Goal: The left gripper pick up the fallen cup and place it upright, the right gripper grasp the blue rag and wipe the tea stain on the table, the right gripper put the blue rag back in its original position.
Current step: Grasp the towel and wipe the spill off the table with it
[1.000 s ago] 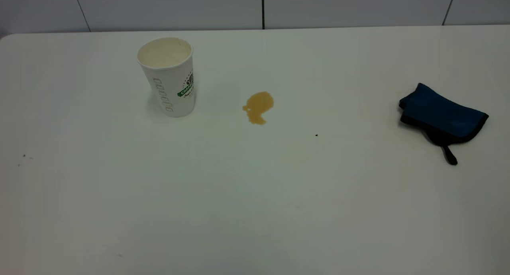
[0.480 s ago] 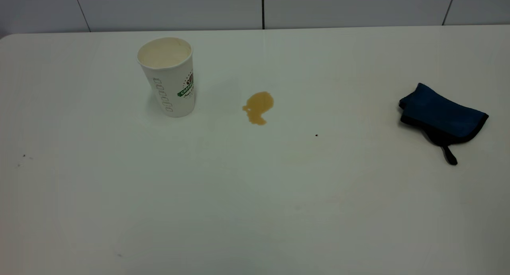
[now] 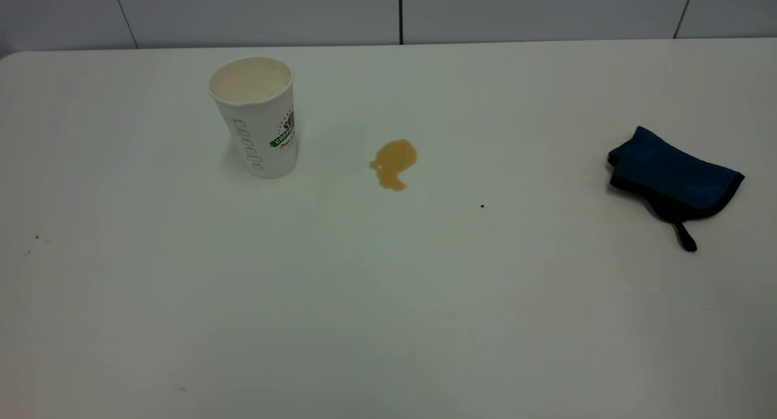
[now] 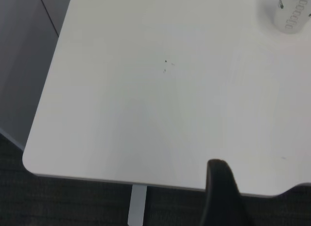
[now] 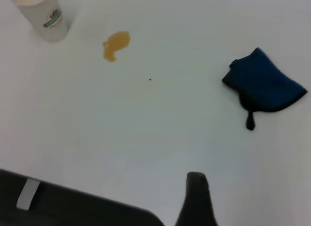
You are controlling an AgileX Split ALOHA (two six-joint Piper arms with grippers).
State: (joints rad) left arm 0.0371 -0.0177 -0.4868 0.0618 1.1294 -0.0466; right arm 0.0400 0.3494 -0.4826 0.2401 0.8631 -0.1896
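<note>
Jaws were open on both arms. Cup [image 3: 258,118] stood upright; stain [image 3: 393,163] remained. Right gripper [image 5: 197,199] should take rag [image 3: 671,179] mid-fold.

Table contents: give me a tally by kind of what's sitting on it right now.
White paper cups with green logo band: 1, upright
Folded dark-blue rags with black edging: 1
Amber-brown tea stains: 1
Total: 3 on the white table

Left tool [image 4: 221,194]: one finger visible only, matte black, rounded tip, widening toward its base, no markings. Right tool [image 5: 197,199]: one finger visible only, matte black, blunt rounded tip, smooth sides, broader at base. No cables or screws discernible.
</note>
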